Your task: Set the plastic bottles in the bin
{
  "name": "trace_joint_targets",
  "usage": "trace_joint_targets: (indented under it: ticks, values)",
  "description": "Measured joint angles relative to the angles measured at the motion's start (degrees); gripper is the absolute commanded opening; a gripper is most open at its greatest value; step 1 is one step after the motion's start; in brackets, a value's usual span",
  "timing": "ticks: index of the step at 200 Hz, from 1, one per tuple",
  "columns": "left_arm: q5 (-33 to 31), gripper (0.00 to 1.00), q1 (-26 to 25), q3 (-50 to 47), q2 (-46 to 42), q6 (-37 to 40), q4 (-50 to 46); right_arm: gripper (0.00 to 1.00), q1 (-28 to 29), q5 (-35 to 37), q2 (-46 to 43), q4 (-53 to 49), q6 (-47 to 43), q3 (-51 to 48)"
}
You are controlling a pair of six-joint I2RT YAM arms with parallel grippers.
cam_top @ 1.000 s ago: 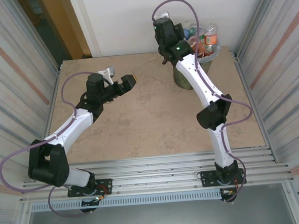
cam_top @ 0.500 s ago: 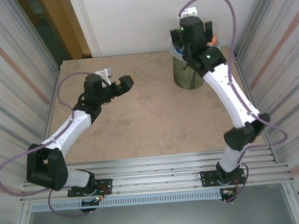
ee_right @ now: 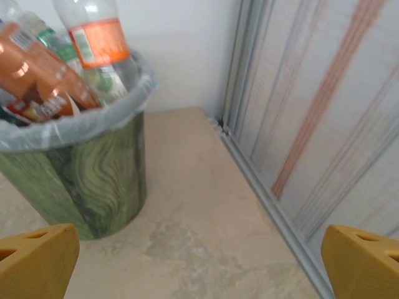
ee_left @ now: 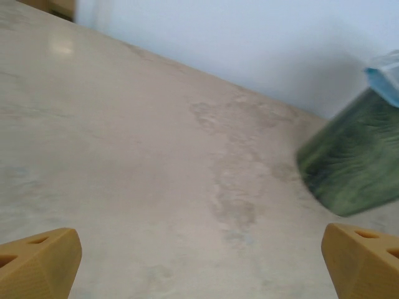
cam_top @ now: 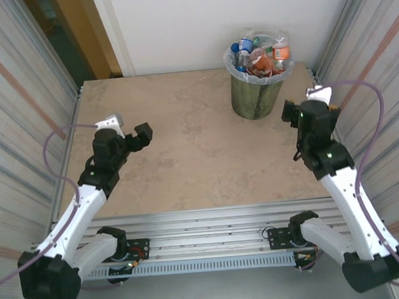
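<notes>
This is looking like a robot test cell in a lab. The left arm (cam_top: 81, 204) and right arm (cam_top: 347, 188) are sitting bolted to slotted aluminium rails (cam_top: 204, 222) at 6 o'clock. Ribbed metal panels (cam_top: 15, 120) are closing in the beige tabletop (cam_top: 193, 150) at 9 and 3 o'clock. A bare white wall (cam_top: 172, 29) is standing at 12, with a bin (cam_top: 254, 100) at 1.

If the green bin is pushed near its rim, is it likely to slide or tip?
The bin probably tips rather than slides: it stands tall, with bottles heaped above its rim. It is likely light, since the bottles look empty. The liner bag over the rim may slip under a push.
</notes>
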Motion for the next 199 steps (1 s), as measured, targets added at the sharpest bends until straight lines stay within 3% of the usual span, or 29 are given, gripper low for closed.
trace_joint_targets:
  ticks: [54,95,124,161,199]
  values:
    - [-15.63,0.99,0.07,-12.46,-11.32,11.1,4.5,0.98,-3.67,-1.09,-6.84,3.34,4.2,-16.7]
    - [-22.05,0.99,0.9,-21.79,-9.6,21.33,16.02,0.98,-6.03,-3.48,-4.96,12.33,2.38,-27.26]
    - [-21.27,0.99,3.82,-25.31,-3.76,26.25,23.89,0.98,-8.52,-10.05,-2.86,22.23,-0.55,-33.42]
    - [-14.64,0.99,10.25,-28.2,4.59,28.13,34.58,0.98,-14.62,-21.53,2.05,34.16,-1.27,-38.51]
    - [-8.13,0.99,10.97,-28.24,12.44,30.21,42.82,0.98,-17.88,-29.62,9.73,44.15,-1.38,-38.95]
